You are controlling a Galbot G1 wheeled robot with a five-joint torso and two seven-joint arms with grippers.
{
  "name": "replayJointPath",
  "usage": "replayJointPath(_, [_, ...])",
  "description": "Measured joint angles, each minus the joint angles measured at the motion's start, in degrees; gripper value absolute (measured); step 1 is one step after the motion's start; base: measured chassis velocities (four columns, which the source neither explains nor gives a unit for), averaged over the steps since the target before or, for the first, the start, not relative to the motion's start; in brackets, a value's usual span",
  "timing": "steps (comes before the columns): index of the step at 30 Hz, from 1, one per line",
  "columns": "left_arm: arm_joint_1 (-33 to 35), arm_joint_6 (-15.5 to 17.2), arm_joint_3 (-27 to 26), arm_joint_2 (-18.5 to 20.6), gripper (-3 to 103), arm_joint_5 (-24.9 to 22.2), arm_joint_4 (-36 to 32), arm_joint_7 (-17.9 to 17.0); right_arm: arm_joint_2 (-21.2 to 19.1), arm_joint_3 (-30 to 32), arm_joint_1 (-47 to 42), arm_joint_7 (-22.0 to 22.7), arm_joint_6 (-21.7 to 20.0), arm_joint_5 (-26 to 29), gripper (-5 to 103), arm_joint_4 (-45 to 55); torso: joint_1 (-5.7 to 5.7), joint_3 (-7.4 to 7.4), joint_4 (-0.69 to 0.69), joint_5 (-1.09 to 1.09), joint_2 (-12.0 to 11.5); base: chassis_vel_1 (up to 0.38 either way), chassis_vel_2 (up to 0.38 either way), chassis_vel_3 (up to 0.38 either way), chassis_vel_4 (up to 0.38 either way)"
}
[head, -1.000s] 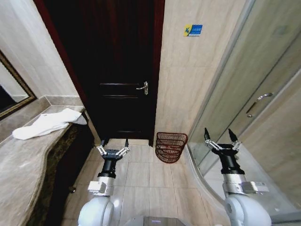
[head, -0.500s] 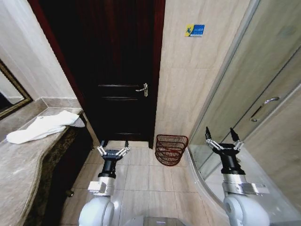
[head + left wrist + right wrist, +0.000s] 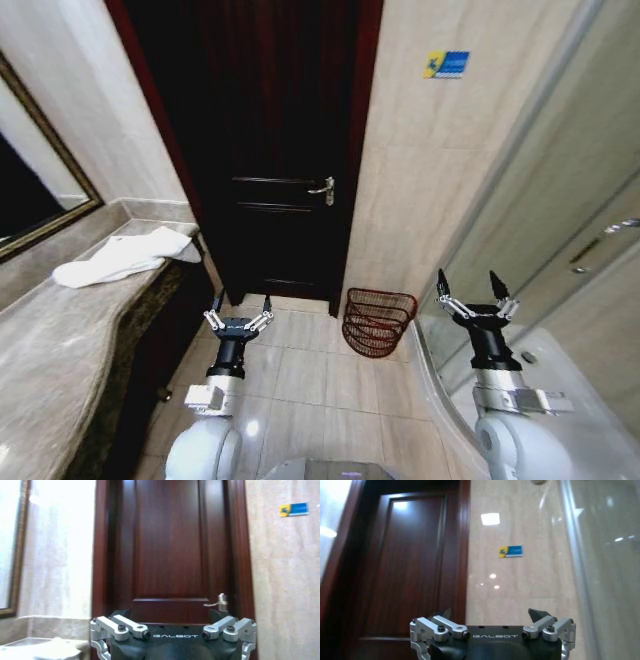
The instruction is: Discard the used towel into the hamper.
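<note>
A white used towel (image 3: 122, 258) lies crumpled on the marble counter (image 3: 50, 350) at the left, near the counter's far end; a bit of it also shows as a pale heap (image 3: 47, 649) in the left wrist view. The hamper (image 3: 378, 320), a small dark red wire basket, stands on the floor against the wall right of the door. My left gripper (image 3: 239, 312) is held up open in front of me, empty, well right of the towel. My right gripper (image 3: 471, 296) is also raised, open and empty, to the right of the hamper.
A dark wooden door (image 3: 275, 150) with a metal handle (image 3: 323, 188) is straight ahead. A glass shower enclosure (image 3: 560, 230) curves along the right. A framed mirror (image 3: 35, 190) hangs over the counter. Tiled floor (image 3: 300, 380) lies between counter and shower.
The whole view has shifted: the door, hamper and towel sit further right in the picture, so the camera turned left. Both grippers stay raised and open as before.
</note>
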Motion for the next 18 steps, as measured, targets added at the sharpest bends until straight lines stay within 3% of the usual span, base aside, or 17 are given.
replayJointPath(18, [-0.3,-0.1,-0.2,0.0,100,-0.3,0.3,-1.8,-0.1,-0.1,0.2,-0.3,-1.0,0.0,100,0.2,0.00,0.01,0.00,0.01,0.0,0.118,0.120,0.122,0.121])
